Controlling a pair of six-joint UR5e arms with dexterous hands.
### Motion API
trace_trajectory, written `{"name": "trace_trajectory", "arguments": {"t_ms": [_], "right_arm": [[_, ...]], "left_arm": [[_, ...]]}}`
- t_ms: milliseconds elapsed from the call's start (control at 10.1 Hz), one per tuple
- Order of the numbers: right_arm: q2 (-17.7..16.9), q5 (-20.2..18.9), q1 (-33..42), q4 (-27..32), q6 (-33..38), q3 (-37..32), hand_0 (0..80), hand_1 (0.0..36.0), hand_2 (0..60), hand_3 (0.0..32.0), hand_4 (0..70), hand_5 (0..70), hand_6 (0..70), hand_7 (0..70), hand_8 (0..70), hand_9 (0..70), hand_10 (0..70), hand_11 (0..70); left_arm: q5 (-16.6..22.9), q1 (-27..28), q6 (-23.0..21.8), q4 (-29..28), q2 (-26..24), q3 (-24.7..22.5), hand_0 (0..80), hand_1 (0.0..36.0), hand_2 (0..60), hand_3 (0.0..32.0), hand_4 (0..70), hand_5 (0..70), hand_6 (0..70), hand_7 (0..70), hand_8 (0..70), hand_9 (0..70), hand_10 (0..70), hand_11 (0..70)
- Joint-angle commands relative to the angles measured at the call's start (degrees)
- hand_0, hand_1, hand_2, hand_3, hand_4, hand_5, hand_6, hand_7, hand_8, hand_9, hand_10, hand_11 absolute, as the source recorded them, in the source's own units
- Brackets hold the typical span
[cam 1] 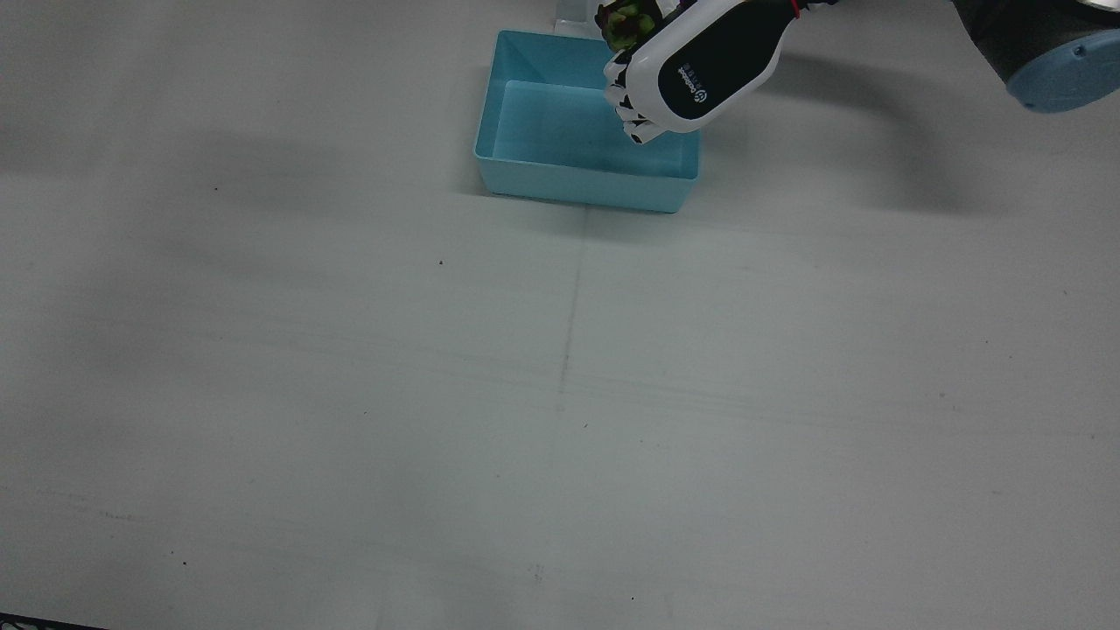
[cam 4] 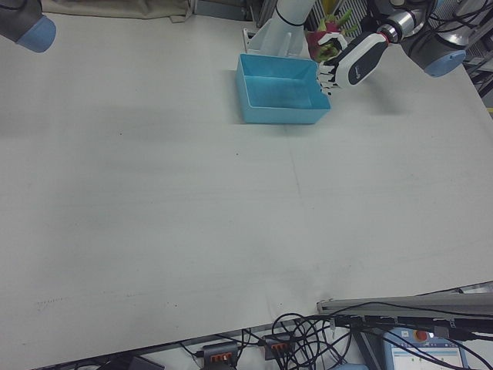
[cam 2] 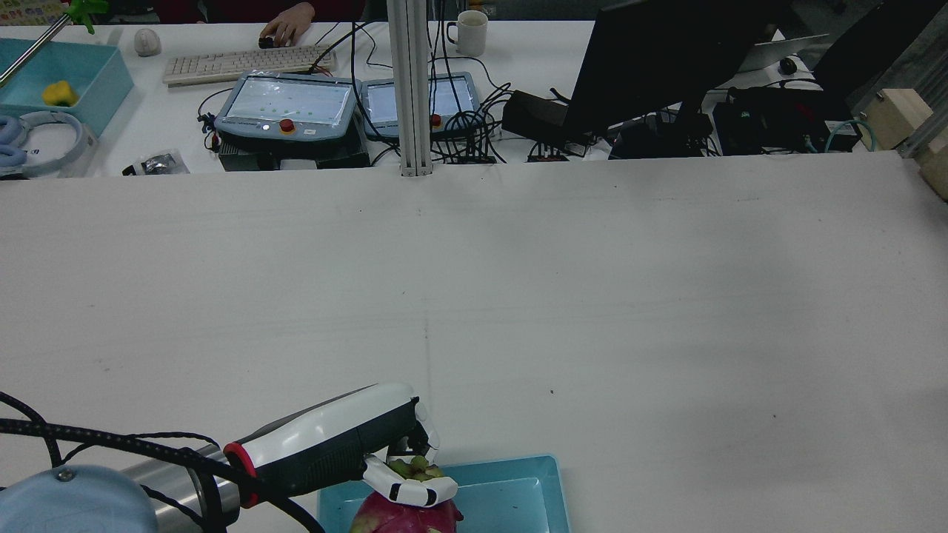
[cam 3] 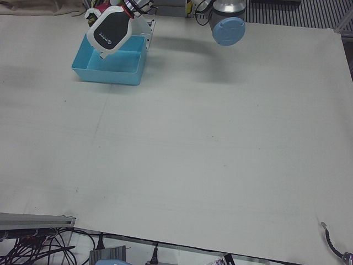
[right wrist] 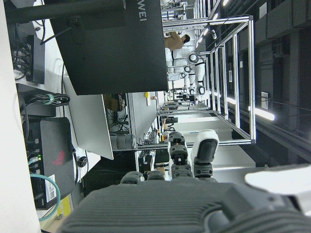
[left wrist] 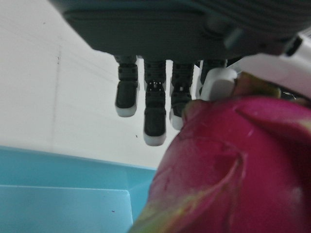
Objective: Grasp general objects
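A pink dragon fruit (left wrist: 233, 165) with green scales is held by my left hand (cam 1: 691, 70), which is shut on it. The fruit (cam 2: 407, 511) hangs over the robot-side rim of the light blue bin (cam 1: 577, 184), near the arm's pedestal. In the right-front view the fruit (cam 4: 323, 38) shows above the hand (cam 4: 350, 62) at the bin's (cam 4: 281, 116) far right corner. The bin's floor looks bare. My right hand (right wrist: 189, 160) shows only in its own view, fingers extended and apart, holding nothing, raised off the table.
The left arm's blue elbow cap (cam 1: 1063, 74) hangs over the table's top right. Beyond the table's far edge are a keyboard (cam 2: 244, 63), teach pendants (cam 2: 289, 104), a monitor (cam 2: 666, 59) and a person's hand (cam 2: 285, 29).
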Motion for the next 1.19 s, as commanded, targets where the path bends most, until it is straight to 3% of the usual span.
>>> {"name": "trace_trajectory", "arguments": {"t_ms": [0,100,299,498,796,896,1095], "right_arm": [[0.0,0.0,0.0,0.0,0.0,0.0,0.0,0.0,0.0,0.0,0.0,0.0,0.0,0.0,0.0,0.0,0.0,0.0],[0.0,0.0,0.0,0.0,0.0,0.0,0.0,0.0,0.0,0.0,0.0,0.0,0.0,0.0,0.0,0.0,0.0,0.0],[0.0,0.0,0.0,0.0,0.0,0.0,0.0,0.0,0.0,0.0,0.0,0.0,0.0,0.0,0.0,0.0,0.0,0.0],[0.0,0.0,0.0,0.0,0.0,0.0,0.0,0.0,0.0,0.0,0.0,0.0,0.0,0.0,0.0,0.0,0.0,0.0],[0.09,0.0,0.0,0.0,0.0,0.0,0.0,0.0,0.0,0.0,0.0,0.0,0.0,0.0,0.0,0.0,0.0,0.0],[0.0,0.0,0.0,0.0,0.0,0.0,0.0,0.0,0.0,0.0,0.0,0.0,0.0,0.0,0.0,0.0,0.0,0.0],[0.0,0.0,0.0,0.0,0.0,0.0,0.0,0.0,0.0,0.0,0.0,0.0,0.0,0.0,0.0,0.0,0.0,0.0]], "left_arm": [[0.05,0.92,0.1,0.5,-1.17,1.09,46.0,5.4,0.0,0.0,0.3,7.8,6.7,25.0,6.1,3.6,21.3,31.7],[0.05,1.01,0.1,0.5,-1.17,1.09,45.9,5.2,0.0,0.0,0.0,2.9,2.0,20.0,3.5,2.6,15.9,24.2],[-0.04,1.01,0.18,0.24,-1.17,1.53,45.8,4.5,0.0,0.0,0.0,0.2,0.0,19.2,2.8,2.4,14.7,22.4],[-0.04,1.09,0.18,0.23,-1.08,1.88,45.2,3.6,0.0,0.0,0.0,0.0,0.0,18.8,3.2,2.3,14.4,21.8],[0.05,0.14,0.19,0.23,-1.08,1.88,45.2,3.1,0.0,0.0,0.0,0.0,0.0,20.4,4.6,2.6,18.3,27.4],[0.05,-1.53,-0.08,0.32,-1.25,2.23,45.4,3.3,0.0,0.0,0.0,0.0,0.0,20.1,4.6,2.6,18.3,27.4],[-0.3,-10.64,-0.17,-0.63,-0.99,2.5,45.7,3.8,0.0,0.0,0.0,0.0,1.2,18.2,5.2,2.2,17.5,26.3]]}}
